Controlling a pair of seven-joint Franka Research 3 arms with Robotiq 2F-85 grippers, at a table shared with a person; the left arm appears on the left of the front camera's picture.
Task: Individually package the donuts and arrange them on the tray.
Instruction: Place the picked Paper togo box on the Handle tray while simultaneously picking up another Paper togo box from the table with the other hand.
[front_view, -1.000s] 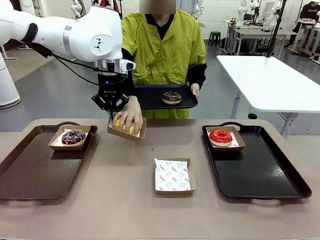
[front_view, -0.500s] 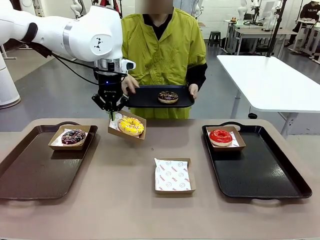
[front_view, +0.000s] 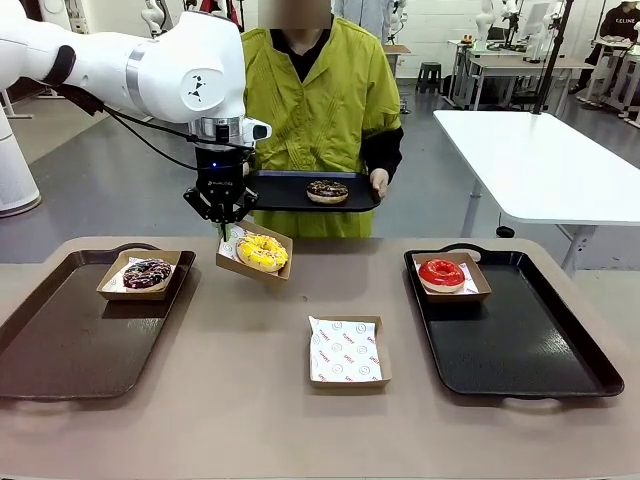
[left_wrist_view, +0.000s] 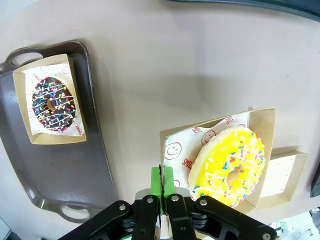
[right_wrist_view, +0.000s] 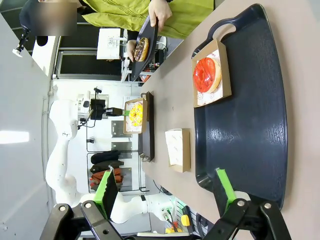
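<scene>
Our left gripper (front_view: 222, 228) is clamped shut on the paper-lined rim of a cardboard box (front_view: 250, 270), green pads (left_wrist_view: 169, 180) pressed together over the edge. The box hangs tilted from the fingertips and seems to be clear of the table (front_view: 250, 420), though we cannot be sure. The yellow donut (front_view: 262, 251) lies in it, just past the fingertips. Our right gripper (right_wrist_view: 165, 185) stands wide open and holds nothing.

We count three dark trays: the left tray (front_view: 60, 350) off to the left gripper's left, the right tray (front_view: 530, 350) below the right gripper, and the person's tray (front_view: 280, 190) just behind the left gripper.

There are four boxes — the gripped one, an empty box (front_view: 345, 352), and one on each table tray.

There are four donuts: the yellow one, a sprinkled dark donut (front_view: 147, 273) boxed on the left tray, a red donut (front_view: 441, 272) boxed on the right tray, and a chocolate donut (front_view: 327, 190) unboxed on the person's tray.
</scene>
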